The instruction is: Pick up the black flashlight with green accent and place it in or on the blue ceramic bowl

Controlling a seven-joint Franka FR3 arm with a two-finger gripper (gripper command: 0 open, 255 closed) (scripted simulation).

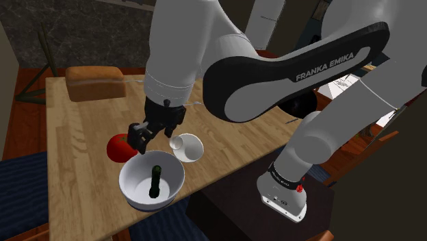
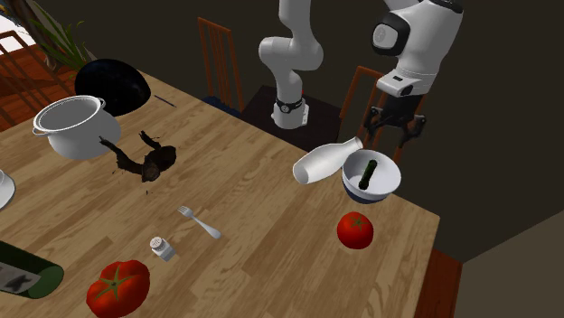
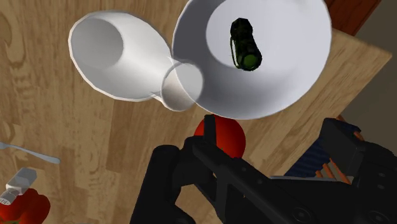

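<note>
Gripper (image 1: 152, 139) hangs just above the white bowl (image 1: 128, 179), jaws apart and holding nothing; the dark flashlight (image 1: 156, 181) lies inside the bowl, a white vase (image 1: 189, 148) against its rim.

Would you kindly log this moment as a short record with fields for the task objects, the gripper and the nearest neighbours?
flashlight: black with a green end, lying inside the bowl
bowl: drawn white, near the edge of the wooden table
gripper: open, holding nothing, raised near the bowl
white bottle: on its side, neck at the bowl's rim
tomato: red, beside the bowl
task state: flashlight in the bowl, released
</note>
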